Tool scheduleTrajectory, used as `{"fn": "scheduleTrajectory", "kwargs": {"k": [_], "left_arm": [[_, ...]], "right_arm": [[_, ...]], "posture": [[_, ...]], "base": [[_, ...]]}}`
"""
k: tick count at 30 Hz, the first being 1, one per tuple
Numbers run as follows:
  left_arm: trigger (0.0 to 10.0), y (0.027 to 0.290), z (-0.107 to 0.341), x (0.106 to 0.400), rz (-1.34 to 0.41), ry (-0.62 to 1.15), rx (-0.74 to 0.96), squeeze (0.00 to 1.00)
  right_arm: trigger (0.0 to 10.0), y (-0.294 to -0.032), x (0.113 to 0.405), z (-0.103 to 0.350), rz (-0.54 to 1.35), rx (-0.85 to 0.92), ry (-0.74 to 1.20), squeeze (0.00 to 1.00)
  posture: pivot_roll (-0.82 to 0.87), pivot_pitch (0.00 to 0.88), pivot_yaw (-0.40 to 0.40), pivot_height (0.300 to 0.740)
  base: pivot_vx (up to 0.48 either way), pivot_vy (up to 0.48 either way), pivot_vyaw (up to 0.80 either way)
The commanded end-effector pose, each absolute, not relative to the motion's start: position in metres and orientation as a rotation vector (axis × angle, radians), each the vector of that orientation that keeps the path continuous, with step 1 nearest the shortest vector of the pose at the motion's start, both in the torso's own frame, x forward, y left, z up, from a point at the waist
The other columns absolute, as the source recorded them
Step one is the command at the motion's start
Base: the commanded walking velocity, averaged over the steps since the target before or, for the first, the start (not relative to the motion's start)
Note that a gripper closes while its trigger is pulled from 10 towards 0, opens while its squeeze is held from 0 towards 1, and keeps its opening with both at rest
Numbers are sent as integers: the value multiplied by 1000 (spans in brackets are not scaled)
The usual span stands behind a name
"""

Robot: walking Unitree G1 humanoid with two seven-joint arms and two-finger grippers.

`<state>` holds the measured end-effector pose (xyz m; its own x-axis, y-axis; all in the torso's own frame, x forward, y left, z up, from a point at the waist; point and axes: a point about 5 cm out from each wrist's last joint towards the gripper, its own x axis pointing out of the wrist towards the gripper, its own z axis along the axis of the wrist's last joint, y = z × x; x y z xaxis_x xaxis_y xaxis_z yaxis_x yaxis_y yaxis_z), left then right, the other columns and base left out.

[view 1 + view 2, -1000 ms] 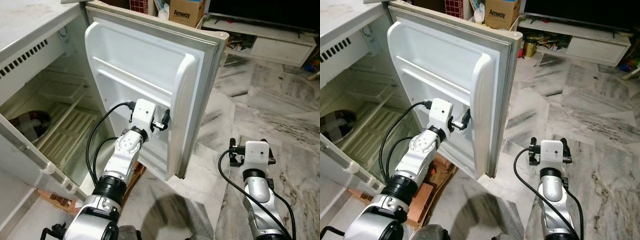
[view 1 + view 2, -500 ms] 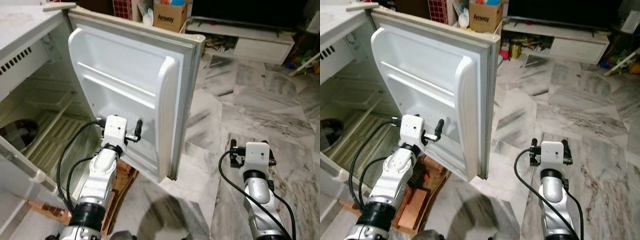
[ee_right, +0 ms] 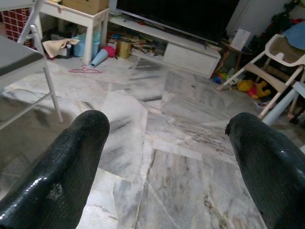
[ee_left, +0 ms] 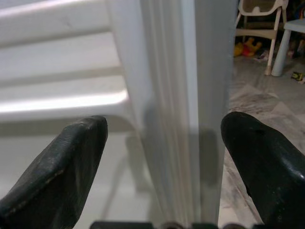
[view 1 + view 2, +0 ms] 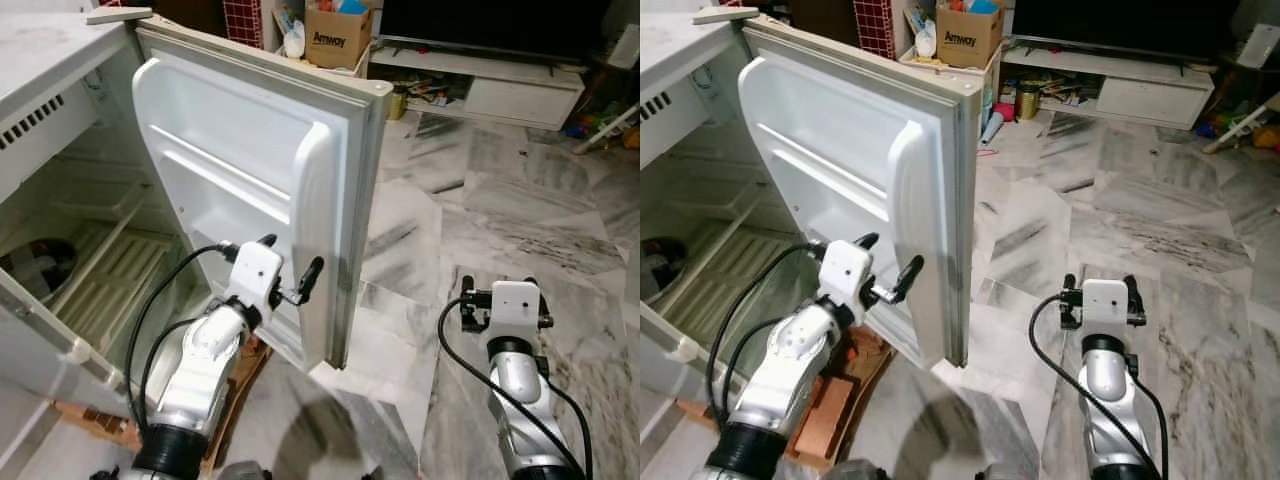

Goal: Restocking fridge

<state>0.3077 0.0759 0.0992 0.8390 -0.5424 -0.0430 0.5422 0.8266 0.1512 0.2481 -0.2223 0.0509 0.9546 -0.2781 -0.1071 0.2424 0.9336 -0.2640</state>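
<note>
Fridge door (image 5: 250,160), white and swung wide, crosses the upper centre of the left eye view, its moulded inner shelves bare and its free edge (image 5: 345,250) running down toward the middle of the frame. Left of it, the fridge cabinet (image 5: 70,250) stands open, with ribbed inner shelves and a dark round object (image 5: 45,265) low at the far left (too dim to identify). Nothing to stock is in either hand, so the restocking itself looks not yet begun; the door appears to be the step in hand.

Left hand (image 5: 290,272) sits at centre frame, raised to the door's lower free edge. Its two black fingers (image 4: 71,162) are spread wide, and in the left wrist view they straddle the edge strip, one toward the inner liner and one toward the room side. No contact is evident; the spread probably suits catching or pushing the edge.

Right hand (image 5: 497,300) sits at lower right over the marble floor (image 5: 480,200), well apart from the door. Its fingers (image 3: 66,162) are likewise wide apart and hold nothing (apparently idle).

Beyond the door, at the top of the frame, are a cardboard box (image 5: 335,38) and a low white cabinet (image 5: 520,95).
</note>
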Motion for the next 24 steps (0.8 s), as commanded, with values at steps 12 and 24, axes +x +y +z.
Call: {"fn": "scheduleTrajectory", "kwargs": {"k": [12, 24], "left_arm": [[10000, -15, 157, 346, -772, -130, 222, 0], [10000, 94, 82, 317, -521, 14, 170, 0]], "right_arm": [[10000, -225, 251, 54, -300, -260, 128, 0], [10000, -223, 250, 50, -307, -242, 136, 0]], "posture": [[-89, 0, 20, 740], [-53, 0, 30, 740]], "base": [[0, 0, 0], [0, 0, 0]]}}
